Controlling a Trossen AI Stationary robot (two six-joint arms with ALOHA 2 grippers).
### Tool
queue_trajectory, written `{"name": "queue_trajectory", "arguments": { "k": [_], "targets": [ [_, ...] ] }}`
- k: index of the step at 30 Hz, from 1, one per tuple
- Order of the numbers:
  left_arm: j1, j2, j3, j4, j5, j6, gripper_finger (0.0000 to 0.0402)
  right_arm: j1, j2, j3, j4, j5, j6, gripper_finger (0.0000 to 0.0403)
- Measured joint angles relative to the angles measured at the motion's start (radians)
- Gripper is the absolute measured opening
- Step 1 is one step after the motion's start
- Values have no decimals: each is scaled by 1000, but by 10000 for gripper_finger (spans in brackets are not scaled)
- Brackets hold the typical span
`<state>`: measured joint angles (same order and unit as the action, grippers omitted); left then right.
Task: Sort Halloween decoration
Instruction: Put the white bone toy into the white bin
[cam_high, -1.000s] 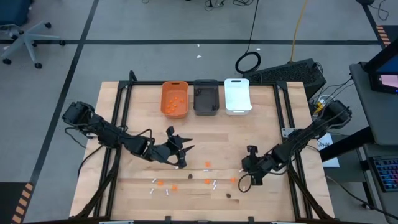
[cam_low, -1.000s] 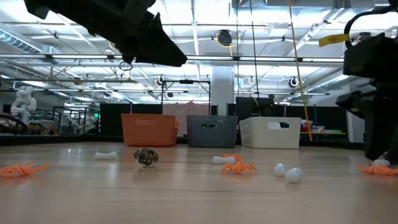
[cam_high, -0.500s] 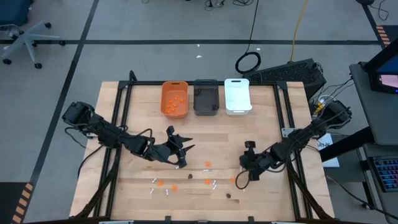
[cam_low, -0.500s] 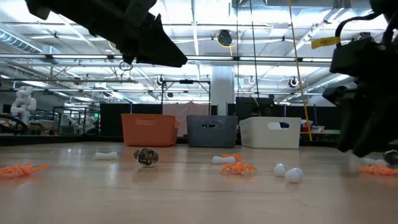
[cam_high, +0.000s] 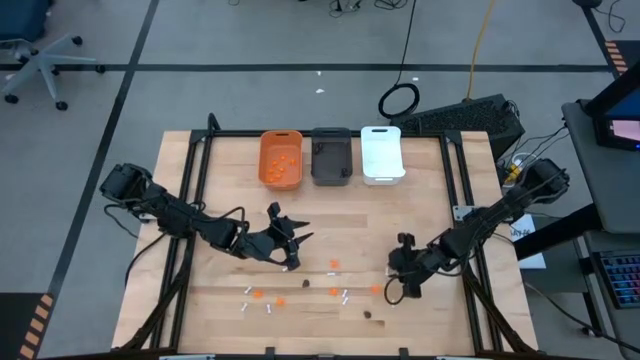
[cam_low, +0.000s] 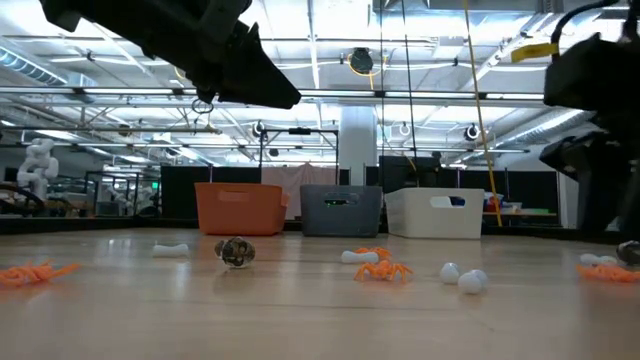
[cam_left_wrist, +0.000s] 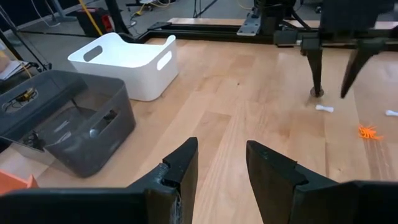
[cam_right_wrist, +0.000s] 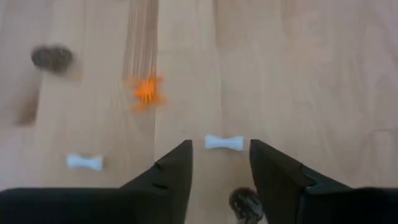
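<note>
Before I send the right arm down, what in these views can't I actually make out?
- Dark grey plastic bin, high view: contents too small and dark to tell.
- White plastic bin, low view: near wall hides its inside.
- Right gripper, low view: cut off by the picture's edge.
- Dark lump, right wrist view: partly hidden by a finger.
- Orange blob, right wrist view: blurred.

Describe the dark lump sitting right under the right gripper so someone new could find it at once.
Start at the right gripper, low over the near half of the wooden table, pointing down. Between its open fingers, nearest the camera, lies the dark lump. It is round and brown-black, unlike the white bone-shaped stick just beyond it and the orange piece farther off.
</note>
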<state>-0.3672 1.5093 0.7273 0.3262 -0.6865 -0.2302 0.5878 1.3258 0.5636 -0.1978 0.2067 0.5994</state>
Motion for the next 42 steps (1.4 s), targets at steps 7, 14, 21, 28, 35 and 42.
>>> {"name": "queue_trajectory", "arguments": {
  "k": [7, 14, 21, 28, 35, 42],
  "targets": [
    [0, 0, 0, 2, 0, 0, 135, 22, 51, 0, 1, 56, -17, 217],
    [0, 0, 0, 2, 0, 0, 135, 23, 82, 0, 29, 53, -19, 232],
    [0, 0, 0, 3, 0, 1, 135, 23, 143, 2, 83, 43, -34, 221],
    [0, 0, 0, 2, -1, 4, 135, 23, 148, 3, 64, 41, -13, 209],
    [0, 0, 0, 1, -2, 3, 135, 22, 143, 2, 56, 38, -17, 186],
    [0, 0, 0, 1, -3, 3, 135, 22, 143, 1, 53, 37, -17, 136]
  ]
}}
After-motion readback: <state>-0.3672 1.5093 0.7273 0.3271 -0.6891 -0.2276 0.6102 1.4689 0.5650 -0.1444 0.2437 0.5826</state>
